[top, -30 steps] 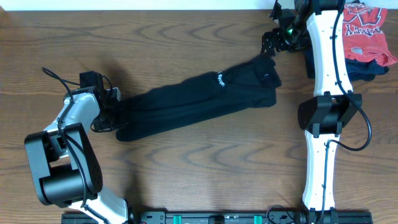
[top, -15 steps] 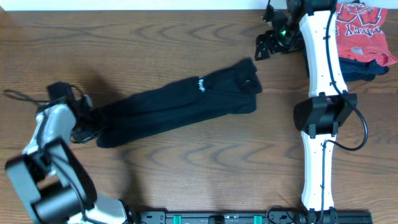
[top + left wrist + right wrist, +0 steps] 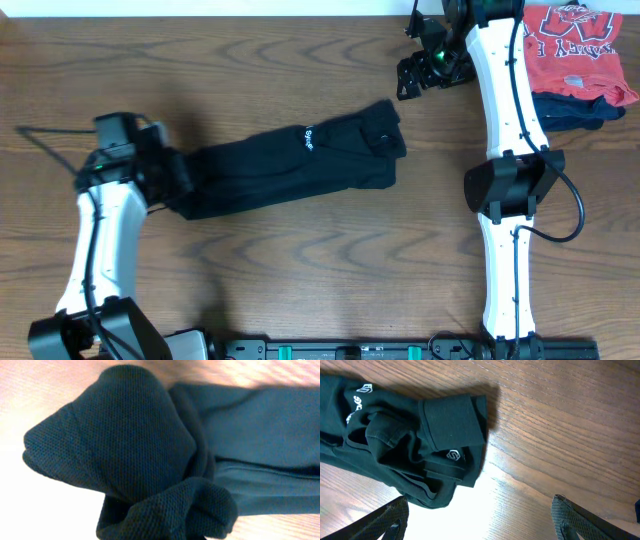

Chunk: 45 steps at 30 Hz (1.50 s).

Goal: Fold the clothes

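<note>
The black trousers [image 3: 290,165] lie folded lengthwise in a long band across the table, with white lettering [image 3: 308,137] on top. My left gripper [image 3: 165,176] is at their left end and is shut on bunched black fabric, which fills the left wrist view [image 3: 130,445]; its fingers are hidden there. My right gripper [image 3: 413,78] hovers open and empty above the wood, just beyond the trousers' right end. The right wrist view shows that end [image 3: 410,445] with a small white round logo [image 3: 452,454], between and ahead of the spread fingers [image 3: 485,525].
A red T-shirt with white lettering [image 3: 580,40] lies on a dark navy folded garment [image 3: 575,112] at the back right corner. The right arm's white links [image 3: 505,120] stretch from the front edge to the back. Bare wood table [image 3: 300,270] lies in front of the trousers.
The trousers have slid left across the table with my left gripper holding their end. The left arm has swung round. The right gripper has drifted slightly left and stays open.
</note>
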Each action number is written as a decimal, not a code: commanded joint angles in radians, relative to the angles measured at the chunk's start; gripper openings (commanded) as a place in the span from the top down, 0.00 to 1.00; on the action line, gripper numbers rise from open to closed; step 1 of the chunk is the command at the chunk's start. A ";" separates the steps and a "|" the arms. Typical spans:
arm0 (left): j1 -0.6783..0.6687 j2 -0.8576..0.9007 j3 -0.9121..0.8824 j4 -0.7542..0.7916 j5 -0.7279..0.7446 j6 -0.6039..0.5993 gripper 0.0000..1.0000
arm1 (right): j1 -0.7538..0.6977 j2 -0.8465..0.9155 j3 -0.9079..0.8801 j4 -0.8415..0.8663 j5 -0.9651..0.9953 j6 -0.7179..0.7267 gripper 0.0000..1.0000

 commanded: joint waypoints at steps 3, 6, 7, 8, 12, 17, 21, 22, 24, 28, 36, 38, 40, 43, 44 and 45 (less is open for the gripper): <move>-0.135 0.046 0.008 0.080 -0.004 -0.082 0.94 | 0.007 -0.019 -0.002 -0.003 -0.009 0.000 0.11; -0.206 0.072 0.008 0.134 -0.004 -0.107 0.94 | 0.008 -0.019 -0.002 -0.005 -0.009 0.000 0.11; -0.226 0.082 0.008 0.149 -0.004 -0.109 0.94 | 0.008 -0.019 -0.002 -0.006 -0.009 0.000 0.11; -0.246 0.090 0.008 0.160 -0.004 -0.109 0.94 | 0.008 -0.019 -0.002 -0.008 -0.009 0.000 0.11; -0.317 0.136 0.008 0.211 -0.004 -0.109 0.94 | 0.008 -0.019 -0.002 -0.009 -0.008 0.000 0.11; -0.369 0.198 0.008 0.272 -0.004 -0.130 0.94 | 0.008 -0.019 -0.002 -0.009 -0.009 0.000 0.11; -0.385 0.233 0.008 0.317 -0.004 -0.168 0.84 | 0.008 -0.019 -0.002 -0.009 -0.008 0.000 0.11; -0.386 0.239 0.008 0.322 -0.004 -0.179 0.57 | 0.008 -0.019 -0.002 -0.009 -0.008 0.000 0.12; -0.387 0.242 0.008 0.331 -0.004 -0.193 0.02 | 0.008 -0.019 -0.002 -0.009 -0.008 0.000 0.12; -0.387 0.230 0.009 0.335 -0.003 -0.193 0.02 | 0.008 -0.019 -0.002 -0.009 -0.009 0.001 0.11; -0.389 0.107 0.063 0.264 0.052 -0.192 0.02 | 0.007 -0.019 -0.002 -0.009 -0.009 0.019 0.16; -0.389 0.060 0.084 0.222 0.052 -0.192 0.02 | 0.007 -0.019 -0.002 -0.009 -0.009 0.028 0.15; -0.389 0.006 0.102 0.183 0.052 -0.188 0.02 | 0.007 -0.019 -0.016 -0.009 -0.009 0.031 0.14; -0.389 -0.087 0.135 0.116 0.052 -0.184 0.02 | 0.008 -0.019 -0.066 -0.007 -0.010 0.031 0.11; -0.389 -0.113 0.147 0.091 0.052 -0.184 0.02 | 0.008 -0.019 -0.092 -0.004 -0.021 0.029 0.08; -0.389 -0.146 0.161 0.058 0.051 -0.183 0.02 | 0.008 -0.019 -0.120 0.002 -0.040 0.024 0.03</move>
